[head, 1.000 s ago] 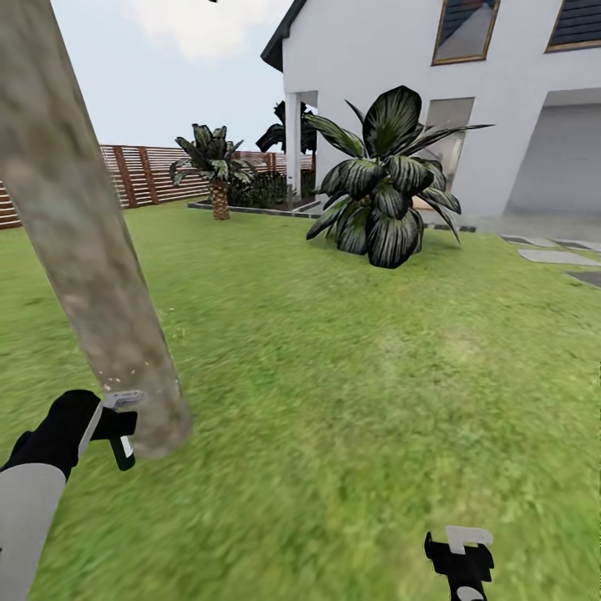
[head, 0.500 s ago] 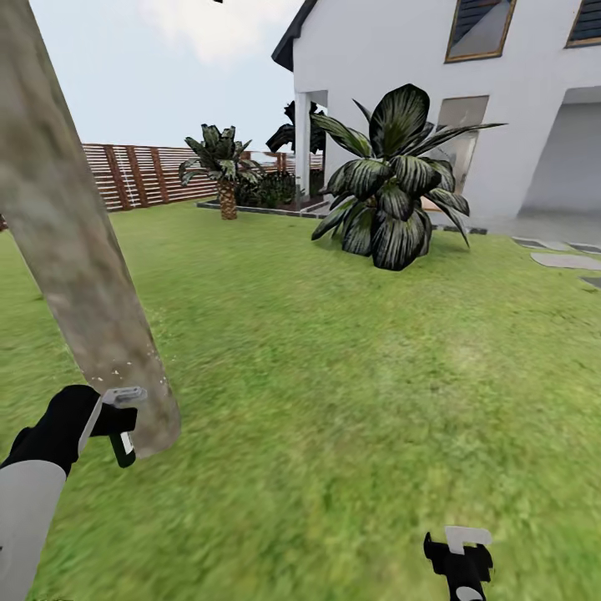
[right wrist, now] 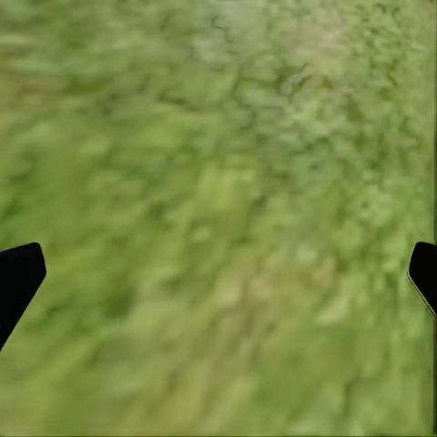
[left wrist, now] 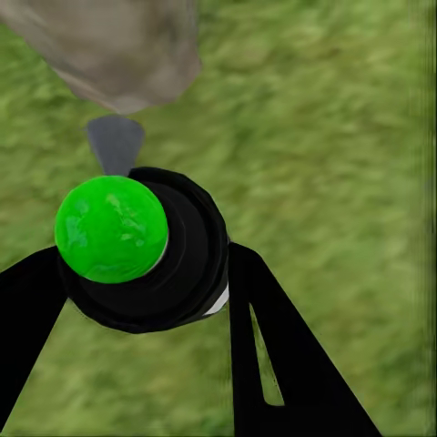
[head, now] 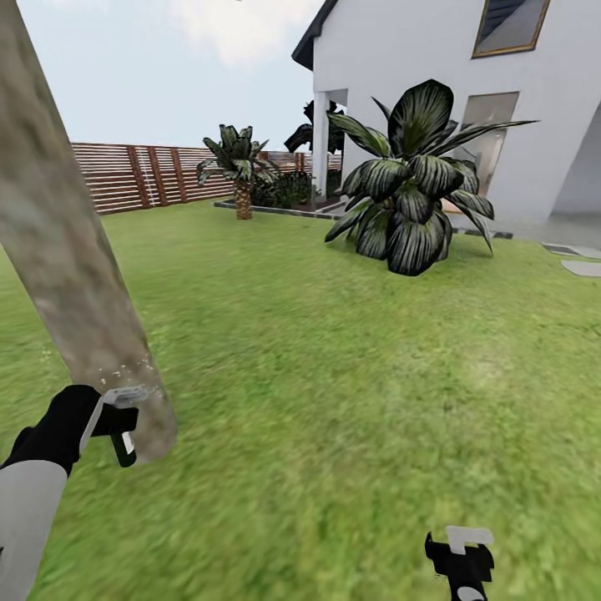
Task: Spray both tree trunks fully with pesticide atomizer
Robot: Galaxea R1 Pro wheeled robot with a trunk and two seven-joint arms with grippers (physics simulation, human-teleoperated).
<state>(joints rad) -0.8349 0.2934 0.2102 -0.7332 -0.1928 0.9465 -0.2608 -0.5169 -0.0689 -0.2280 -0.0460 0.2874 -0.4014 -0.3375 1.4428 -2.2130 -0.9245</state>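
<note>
- One thick pale mottled tree trunk (head: 63, 250) leans across the far left of the head view, base in the lawn (head: 334, 359); small pale specks dot its lower part just above the sprayer.
- Left gripper (head: 117, 421) low left, black with a grey-white tip, right beside the trunk base; forearm below it is grey.
- Left gripper pinches the pesticide atomizer (left wrist: 141, 250): in the left wrist view the black fingers (left wrist: 282, 364) sit on either side of the stubby black body, touching it.
- Atomizer has a bright green round cap (left wrist: 111, 228) and a pale band at its edge; a grey cone (left wrist: 116, 141) runs from it toward the trunk base (left wrist: 109, 50), which is near.
- Brown slat fence (head: 125, 175) runs along the back left of the lawn.
- Short palm (head: 240, 171) with a woven-looking trunk stands in front of the fence, mid-back.
- Big dark broad-leaf plant (head: 413, 192) stands on the grass right of centre, in front of the white house (head: 434, 67).
- Stepping stones (head: 584, 267) at the far right edge.
- Right gripper (head: 461, 555) low right, over bare grass, well apart from the trunk.
- Right wrist view: the two black fingertips (right wrist: 20, 278) sit at opposite edges, spread wide, grass between, nothing held.
</note>
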